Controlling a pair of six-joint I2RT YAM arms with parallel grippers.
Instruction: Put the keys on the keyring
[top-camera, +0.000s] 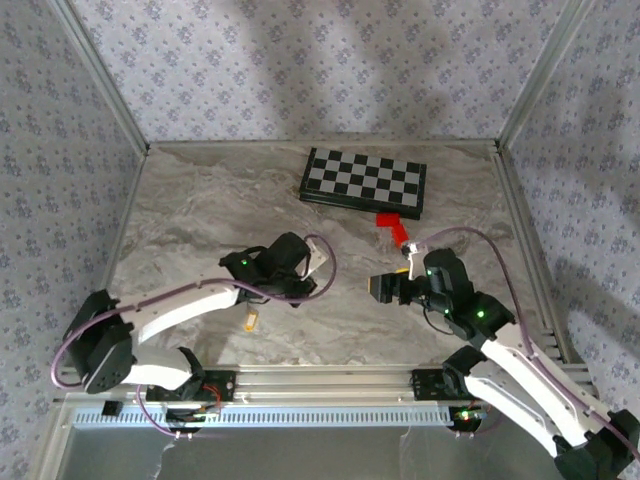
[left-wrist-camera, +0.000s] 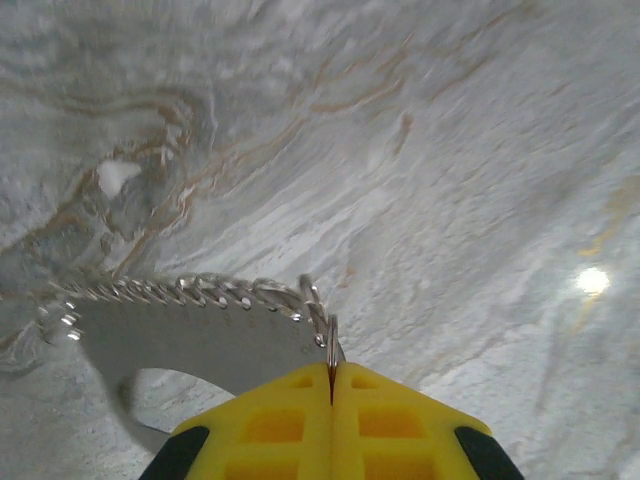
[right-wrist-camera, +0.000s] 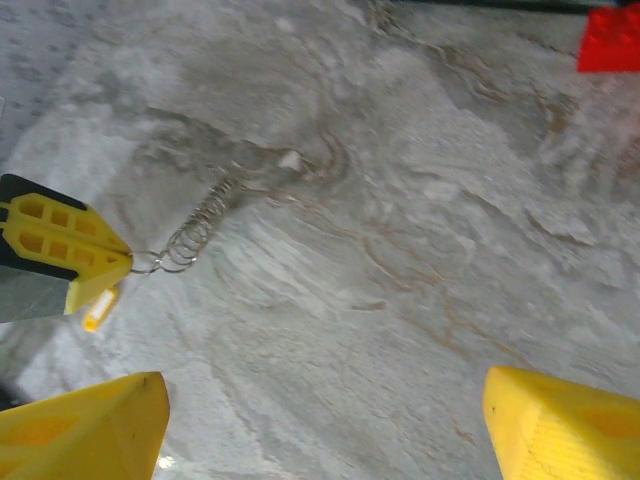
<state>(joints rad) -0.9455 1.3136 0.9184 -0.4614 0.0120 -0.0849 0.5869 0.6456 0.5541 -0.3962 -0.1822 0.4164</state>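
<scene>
Yellow-padded left hand (left-wrist-camera: 331, 372) is clamped on the keyring (left-wrist-camera: 190, 293) over the desk (top-camera: 190, 210). Key (top-camera: 250, 320) lies on the desk nearby. Right hand (right-wrist-camera: 322, 410) gapes wide.

The table (top-camera: 190, 210) in front of me has a marbled top, pale grey and cream with thin brownish veins swirling across it. Three walls close it in: a back wall (top-camera: 300, 60), a left wall (top-camera: 50, 190) and a right wall (top-camera: 595, 190), all covered in the same lavender-grey pattern of small flower sprigs. Slim aluminium posts (top-camera: 100, 75) run up the two back corners, leaning outward. Slotted aluminium rails (top-camera: 320, 380) cross the near edge of the table, with a perforated metal strip (top-camera: 300, 415) just below them. Soft bands of light and shadow slant across the back wall. Close down, a small bright glare spot (left-wrist-camera: 592, 281) sits on the table's sheen.
</scene>
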